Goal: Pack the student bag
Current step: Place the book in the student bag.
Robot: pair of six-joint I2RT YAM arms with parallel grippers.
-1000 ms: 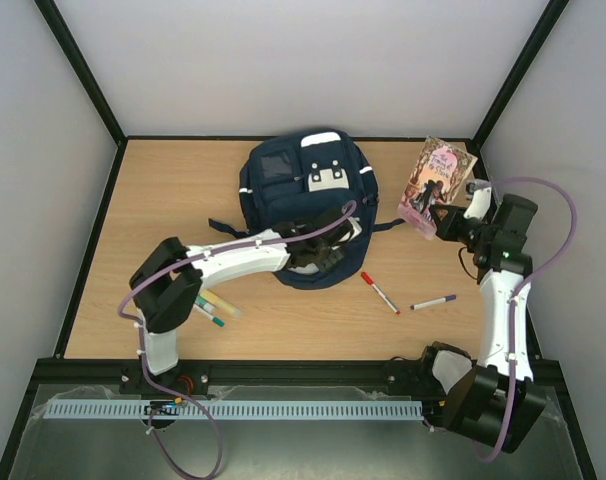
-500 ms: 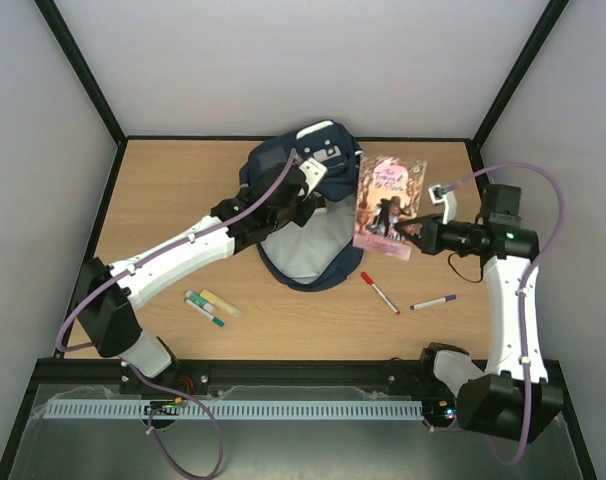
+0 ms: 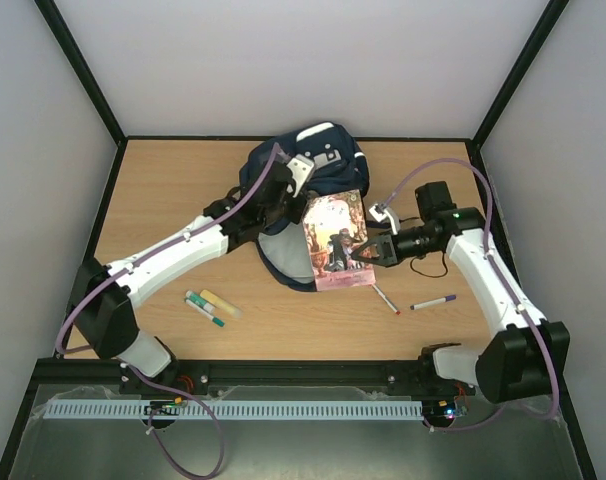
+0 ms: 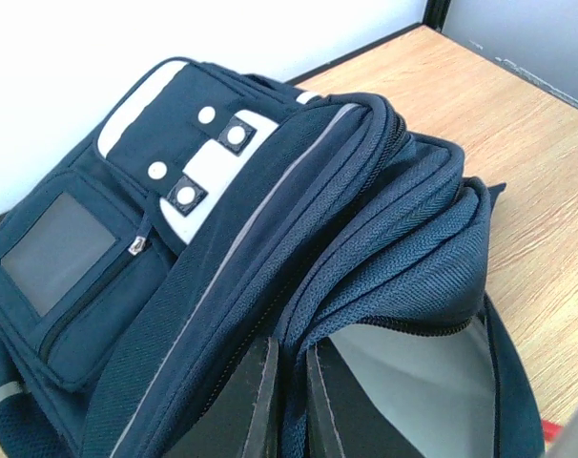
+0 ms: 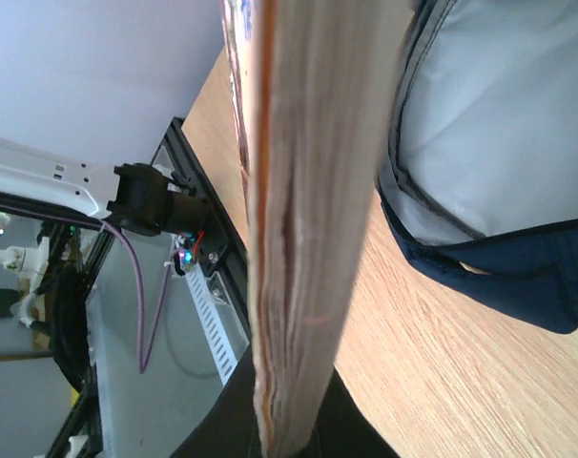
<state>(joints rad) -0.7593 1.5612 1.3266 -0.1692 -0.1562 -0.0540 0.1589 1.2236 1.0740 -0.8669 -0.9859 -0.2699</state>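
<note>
One student bag [image 4: 222, 191], rim in left claw [image 4: 287, 386]

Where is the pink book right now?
In the top view, the book is right of centre, held by the right pincer over the near right edge of the open student bag, with a red pen nearby.

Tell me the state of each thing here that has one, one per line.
Bag: unzipped, mouth held open, grey lining showing.
Book: closed, gripped by one edge at the bag's mouth.
Left gripper: shut on bag.
Right gripper: shut on book.
Red pen: lying loose.
Purple pen: lying loose.
Markers: lying loose.
</note>
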